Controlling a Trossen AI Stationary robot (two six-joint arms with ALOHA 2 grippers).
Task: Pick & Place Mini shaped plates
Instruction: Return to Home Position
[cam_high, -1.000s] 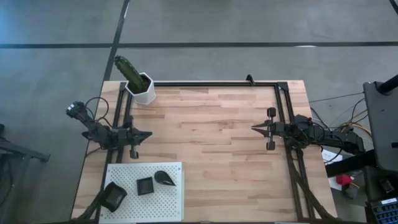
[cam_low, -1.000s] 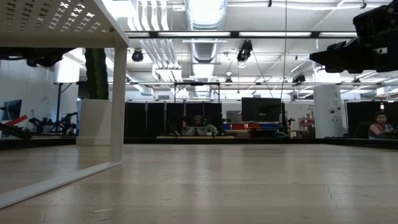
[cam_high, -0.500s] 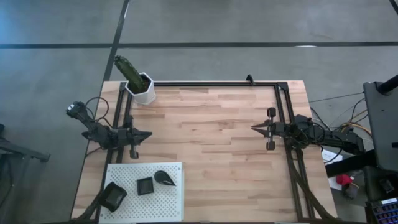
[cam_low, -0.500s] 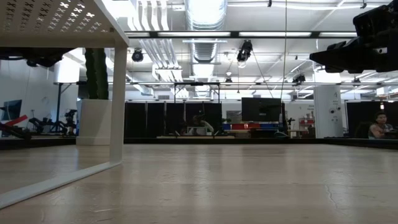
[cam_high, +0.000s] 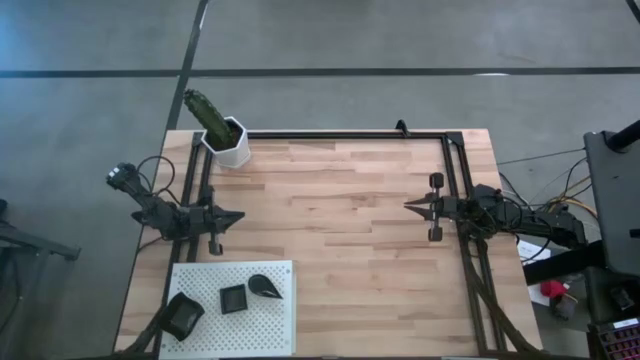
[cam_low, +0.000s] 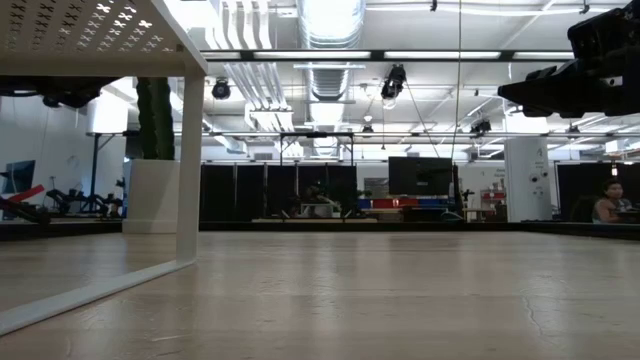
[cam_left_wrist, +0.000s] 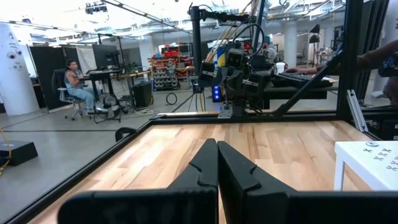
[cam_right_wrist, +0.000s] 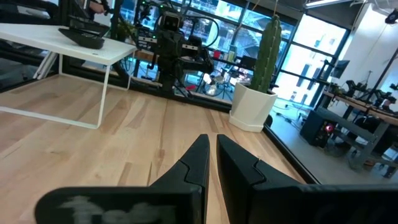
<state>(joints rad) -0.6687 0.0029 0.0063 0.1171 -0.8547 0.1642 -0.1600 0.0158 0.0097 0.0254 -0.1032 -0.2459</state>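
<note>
Left gripper (cam_high: 236, 214) at worktop (cam_high: 340, 260) left, right gripper (cam_high: 410, 206) at right; fingers of both pressed together, empty. Mini plates (cam_high: 233, 299) on near-left white shelf (cam_high: 270, 328), set apart.

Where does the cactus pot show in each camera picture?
High view: cactus pot at the table's top-left corner.
Low view: cactus pot at left, beyond the white shelf's leg.
Left wrist view: not in it.
Right wrist view: cactus pot at the table's far corner.
Shared landmark: the white shelf.

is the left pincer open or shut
Shut: the left pincer has its two dark fingers meeting along one seam, nothing between them.
</note>
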